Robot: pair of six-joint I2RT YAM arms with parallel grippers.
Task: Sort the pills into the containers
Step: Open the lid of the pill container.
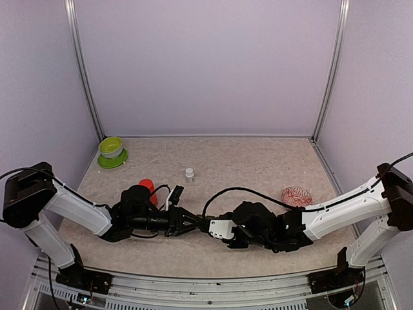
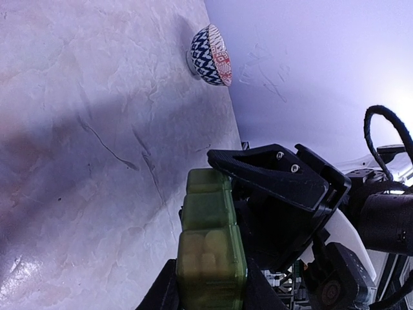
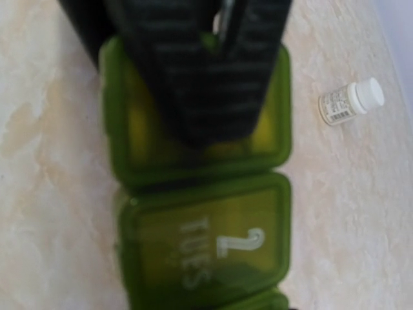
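a lime bowl (image 1: 111, 147) sits at the far left corner of the worktop (image 1: 245, 161). at the front middle, the left hand (image 1: 188, 223) is clamped on one end of the containers (image 2: 210, 248), a joined row of green boxes. the right hand (image 1: 210, 226) meets the other end, its finger (image 3: 200, 71) across the last box; i cannot tell if it grips. a patterned bowl (image 1: 297, 196) stands at the right.

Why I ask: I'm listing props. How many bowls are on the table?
2. A lime-green bowl stands at the far left corner of the table; a patterned bowl sits near its right edge. More could be hidden from these views.
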